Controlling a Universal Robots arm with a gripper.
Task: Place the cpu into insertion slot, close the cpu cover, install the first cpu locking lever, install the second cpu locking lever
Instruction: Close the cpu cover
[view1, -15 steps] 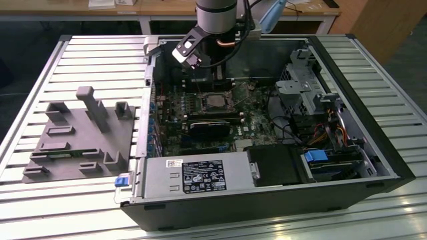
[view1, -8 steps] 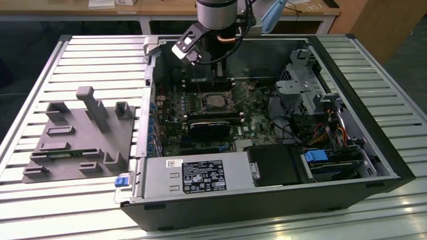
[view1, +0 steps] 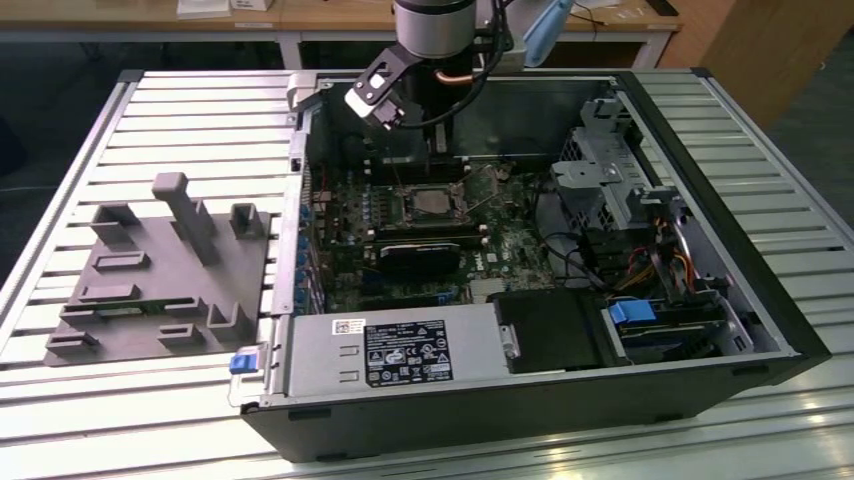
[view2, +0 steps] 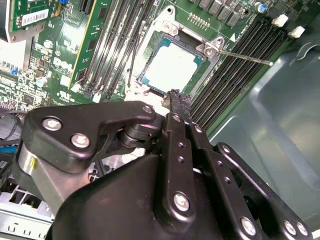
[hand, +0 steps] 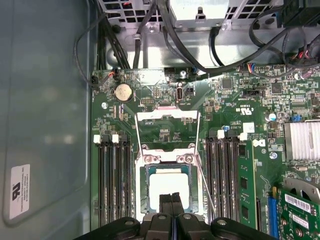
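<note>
Silver-beige cpu (hand: 167, 186) is seated in the insertion slot (hand: 145, 180) on the green motherboard (hand: 235, 100), inside the open computer case (view1: 534, 420) on the slatted tabletop (view1: 174, 110). Fingers are clenched together with nothing between them. In the first wrist view I see the gripper (hand: 172, 197) hanging over one edge of the cpu. One thin locking lever (view2: 245, 57) sticks out from a socket corner across the memory slots (view2: 230, 80).
</note>
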